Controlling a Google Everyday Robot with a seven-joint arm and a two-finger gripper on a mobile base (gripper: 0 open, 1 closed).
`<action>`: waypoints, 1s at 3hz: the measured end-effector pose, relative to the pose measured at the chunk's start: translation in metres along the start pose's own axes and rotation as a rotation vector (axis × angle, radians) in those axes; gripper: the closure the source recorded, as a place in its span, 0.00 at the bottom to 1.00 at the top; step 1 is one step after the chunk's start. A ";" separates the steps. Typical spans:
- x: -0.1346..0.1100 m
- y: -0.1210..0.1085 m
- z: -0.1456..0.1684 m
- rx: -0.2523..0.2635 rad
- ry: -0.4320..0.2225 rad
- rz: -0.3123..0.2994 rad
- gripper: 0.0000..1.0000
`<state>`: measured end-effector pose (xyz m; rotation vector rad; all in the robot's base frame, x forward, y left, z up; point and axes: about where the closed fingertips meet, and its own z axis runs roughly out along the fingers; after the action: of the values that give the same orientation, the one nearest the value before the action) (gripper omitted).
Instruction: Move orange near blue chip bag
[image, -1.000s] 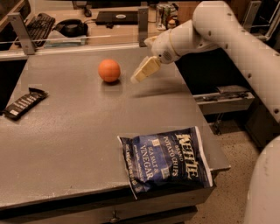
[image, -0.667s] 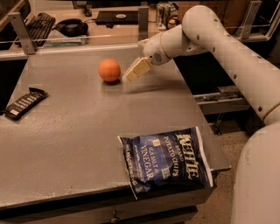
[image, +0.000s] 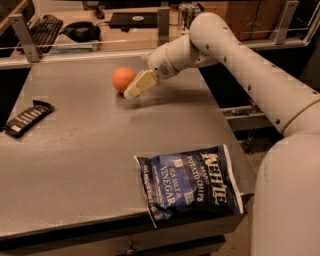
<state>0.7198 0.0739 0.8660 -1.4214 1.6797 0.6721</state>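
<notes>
My cream, matt plastic gripper (image: 132, 91) sits just beside the smooth, round orange fruit (image: 123, 79). The grey table top (image: 100, 135) looks matt and finely grained. The dark-blue chip bag (image: 190, 182) is crinkled, glossy film.

Grey speckly table (image: 100, 150). Blue chip bag (image: 190, 182) lying flat, label up. Orange (image: 121, 79) sits well behind bag, bit left. Black snack bar wrapper (image: 27, 117) way off left of bag. Gripper (image: 131, 91) just beside orange, bag-ward side.
</notes>
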 end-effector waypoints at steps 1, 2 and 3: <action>-0.010 0.016 0.017 -0.048 -0.007 0.004 0.18; -0.019 0.027 0.025 -0.080 -0.016 0.000 0.42; -0.026 0.033 0.021 -0.093 -0.031 -0.018 0.65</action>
<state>0.6934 0.1123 0.8739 -1.4819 1.6277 0.7677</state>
